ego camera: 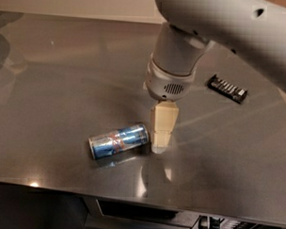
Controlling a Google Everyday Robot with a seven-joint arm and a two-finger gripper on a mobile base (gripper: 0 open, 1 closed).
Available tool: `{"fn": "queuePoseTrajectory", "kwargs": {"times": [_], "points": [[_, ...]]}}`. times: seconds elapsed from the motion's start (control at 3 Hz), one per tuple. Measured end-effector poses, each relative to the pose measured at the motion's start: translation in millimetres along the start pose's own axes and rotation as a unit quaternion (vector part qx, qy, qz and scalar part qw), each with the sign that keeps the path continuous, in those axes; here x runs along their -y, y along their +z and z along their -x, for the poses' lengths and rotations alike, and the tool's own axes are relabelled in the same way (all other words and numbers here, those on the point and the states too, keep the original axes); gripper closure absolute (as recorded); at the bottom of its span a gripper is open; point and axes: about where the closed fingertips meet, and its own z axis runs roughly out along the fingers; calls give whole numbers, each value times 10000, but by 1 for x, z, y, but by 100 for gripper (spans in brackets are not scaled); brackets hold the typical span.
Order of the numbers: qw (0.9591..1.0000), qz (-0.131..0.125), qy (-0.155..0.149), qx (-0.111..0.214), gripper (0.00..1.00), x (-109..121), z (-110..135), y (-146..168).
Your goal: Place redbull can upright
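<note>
Redbull can: the slim blue-and-silver metal drink can with small red markings (118,140) lay on its side on the glossy grey desk (54,85), toward the near edge. One silver end faced lower left and its length ran up to the right.
Why it lay so: on its round wall the can had only a thin line of contact, so I judged it ready to roll at a nudge.
Gripper: the pale beige two-finger gripper (160,145) hung pointing straight down from the thick grey wrist. Its tip was low over the desk, just beside the can's right end.
Jaws: they showed as one pale block from this side, so I could not tell whether they were apart or together. Nothing was visibly clamped in them.
Why there: probably lined up at the can's end before a grasp.
Step in hand: approach; the can was not yet held and no part of the uprighting was done.
Next move calls for: straddling the can across its narrow width, lifting it, turning it and setting it on a silver end.
Risk: a knock from the tip could send it rolling, and a slim tall can topples easily.
Bystander: a small black oblong packet with pale markings (227,88) lay well apart at the far right.
</note>
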Motion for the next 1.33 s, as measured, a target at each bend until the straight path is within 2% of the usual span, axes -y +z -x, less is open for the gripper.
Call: {"fn": "queuePoseTrajectory", "kwargs": {"times": [0.33,0.67,1.33], "points": [[9988,276,-402,14,0,4,24,33],[9965,452,-707,-54,0,2,45,53],[9903,588,-1219,-323,0,-22,78,72]]}}
